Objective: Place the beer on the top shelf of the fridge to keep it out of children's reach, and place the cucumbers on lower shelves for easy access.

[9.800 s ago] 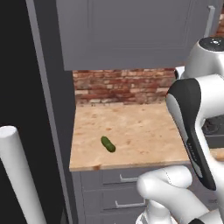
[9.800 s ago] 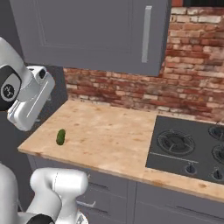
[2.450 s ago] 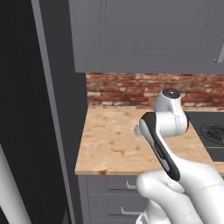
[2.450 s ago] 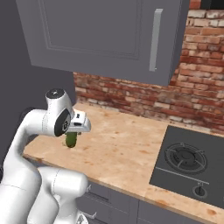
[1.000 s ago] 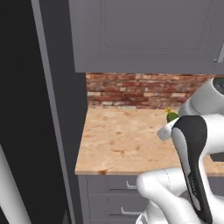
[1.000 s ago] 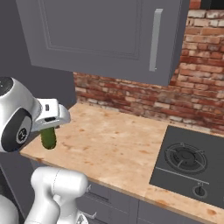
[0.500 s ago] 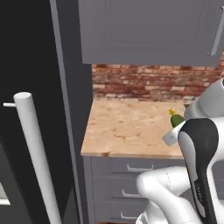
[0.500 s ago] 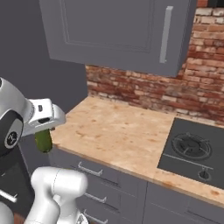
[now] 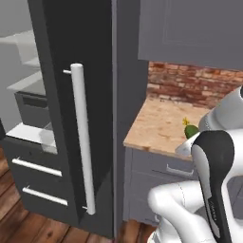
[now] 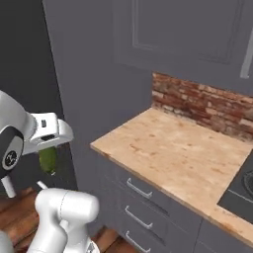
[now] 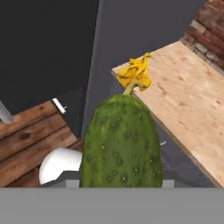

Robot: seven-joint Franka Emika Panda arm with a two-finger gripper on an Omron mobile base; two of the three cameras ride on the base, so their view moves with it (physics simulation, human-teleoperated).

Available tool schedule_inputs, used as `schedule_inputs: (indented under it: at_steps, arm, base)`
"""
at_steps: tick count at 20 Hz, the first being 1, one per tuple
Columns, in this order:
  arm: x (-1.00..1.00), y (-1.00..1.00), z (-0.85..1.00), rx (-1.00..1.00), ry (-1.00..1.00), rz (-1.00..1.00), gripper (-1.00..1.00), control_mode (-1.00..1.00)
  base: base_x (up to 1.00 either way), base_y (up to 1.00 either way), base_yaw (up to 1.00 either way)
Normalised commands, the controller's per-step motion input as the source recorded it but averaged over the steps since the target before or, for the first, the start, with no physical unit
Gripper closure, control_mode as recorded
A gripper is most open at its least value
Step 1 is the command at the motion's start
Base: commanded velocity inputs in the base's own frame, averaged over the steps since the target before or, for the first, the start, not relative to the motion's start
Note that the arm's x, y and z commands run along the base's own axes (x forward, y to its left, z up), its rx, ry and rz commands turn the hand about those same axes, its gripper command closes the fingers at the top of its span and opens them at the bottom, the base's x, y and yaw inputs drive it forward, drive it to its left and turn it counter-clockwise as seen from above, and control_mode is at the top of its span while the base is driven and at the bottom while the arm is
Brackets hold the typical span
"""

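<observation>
A dark green cucumber (image 11: 121, 140) with a yellow flower on its end sits in my gripper (image 10: 48, 154), which is shut on it. The cucumber (image 10: 48, 160) hangs below the white hand, off the counter's left end. In the left base view the cucumber (image 9: 191, 130) peeks out behind my forearm. The fridge (image 9: 97, 95) stands to the left, its dark door open with a long white handle (image 9: 82, 142). Pale shelves (image 9: 28, 81) show inside at the far left; I cannot tell which is the top shelf. The beer is out of view.
A wooden counter (image 10: 188, 153) runs to the right under a brick wall (image 10: 202, 101) and grey upper cabinets (image 10: 183, 34). Grey drawers (image 10: 143, 197) sit below it, and a stove corner (image 10: 243, 190) shows at far right. Wooden floor (image 9: 28, 228) lies before the fridge.
The whole picture has swung left, so the base has moved: the fridge door and interior now show more fully. The cucumber stays held in the gripper.
</observation>
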Motion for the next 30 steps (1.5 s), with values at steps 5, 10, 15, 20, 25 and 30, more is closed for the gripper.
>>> schedule_inputs:
  at_steps: [5, 10, 15, 20, 25, 30]
  arm:
    - [0.00, 0.00, 0.00, 0.00, 0.00, 0.00, 1.00, 1.00]
    - [0.00, 0.00, 0.00, 0.00, 0.00, 0.00, 1.00, 1.00]
    - [0.00, 0.00, 0.00, 0.00, 0.00, 0.00, 1.00, 1.00]
    - [0.00, 0.00, 0.00, 0.00, 0.00, 0.00, 1.00, 1.00]
    - [0.00, 0.00, 0.00, 0.00, 0.00, 0.00, 1.00, 1.00]
    - [0.00, 0.00, 0.00, 0.00, 0.00, 0.00, 1.00, 1.00]
  base:
    - [-0.16, 0.46, 0.72]
    - [-0.24, 0.56, 0.68]
    - [-0.02, 0.78, 0.55]
    - [0.17, 0.82, 0.45]
    - [0.69, 0.26, 0.23]
    - [0.93, 0.00, 0.06]
